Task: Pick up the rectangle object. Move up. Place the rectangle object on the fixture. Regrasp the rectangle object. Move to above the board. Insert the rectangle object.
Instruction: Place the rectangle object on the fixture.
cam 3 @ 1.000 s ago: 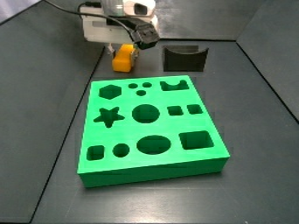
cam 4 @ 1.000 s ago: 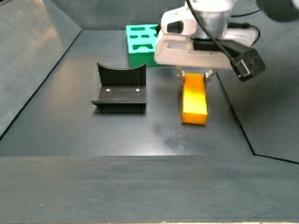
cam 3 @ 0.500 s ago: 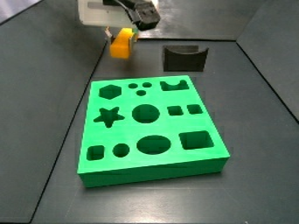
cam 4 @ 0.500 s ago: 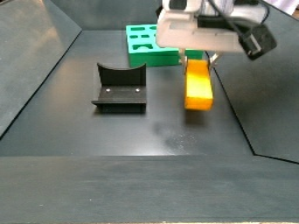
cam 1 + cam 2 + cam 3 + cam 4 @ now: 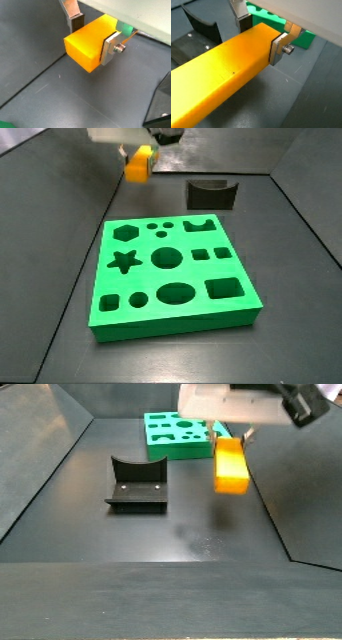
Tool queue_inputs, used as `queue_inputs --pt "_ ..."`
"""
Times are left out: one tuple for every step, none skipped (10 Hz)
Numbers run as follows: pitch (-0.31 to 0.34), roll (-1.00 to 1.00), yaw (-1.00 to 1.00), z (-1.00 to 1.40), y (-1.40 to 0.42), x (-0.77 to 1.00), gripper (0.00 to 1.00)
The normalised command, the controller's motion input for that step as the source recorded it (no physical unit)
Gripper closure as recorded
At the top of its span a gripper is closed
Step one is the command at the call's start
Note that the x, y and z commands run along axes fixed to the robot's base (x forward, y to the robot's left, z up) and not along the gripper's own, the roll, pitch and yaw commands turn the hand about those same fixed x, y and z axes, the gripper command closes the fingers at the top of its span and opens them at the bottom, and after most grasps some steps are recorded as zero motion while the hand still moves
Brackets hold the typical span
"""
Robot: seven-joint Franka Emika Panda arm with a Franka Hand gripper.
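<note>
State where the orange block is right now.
The orange block hangs off the floor, clamped in the gripper, in a side view just beside the green board, with the fixture further off.

A dark floor with grey side walls.
</note>
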Motion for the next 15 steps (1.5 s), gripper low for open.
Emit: queue_inputs --pt "0.026 -0.06 0.01 1.00 -0.01 -0.02 1.00" --pt "0.024 -0.08 0.02 1.00 -0.01 -0.02 1.00" --pt "0.025 -0.09 0.02 1.00 -0.01 -0.02 1.00" --pt "0.028 -0.10 0.02 0.92 -0.02 -0.02 1.00" --pt "0.035 -0.12 0.01 0.73 -0.01 -0.01 1.00" --pt "0.041 -0.13 0.00 0.59 -0.01 -0.01 1.00" --pt "0.049 -0.14 0.00 0.45 -0.01 0.00 1.00" --pt "0.058 -0.14 -0.01 0.27 -0.01 0.00 1.00" --pt "-0.116 0.02 0.37 0.36 0.08 1.00 1.00" --pt "-0.116 0.02 0.37 0.33 0.08 1.00 1.00" --pt "-0.053 0.03 0.30 0.30 0.08 1.00 1.00" --pt "0.035 0.02 0.16 0.28 0.07 1.00 1.00" --pt "0.067 0.02 0.12 0.27 0.07 1.00 1.00" --pt "0.111 0.02 0.07 0.24 0.06 1.00 1.00" --pt "0.118 0.02 0.06 0.22 0.06 1.00 1.00"
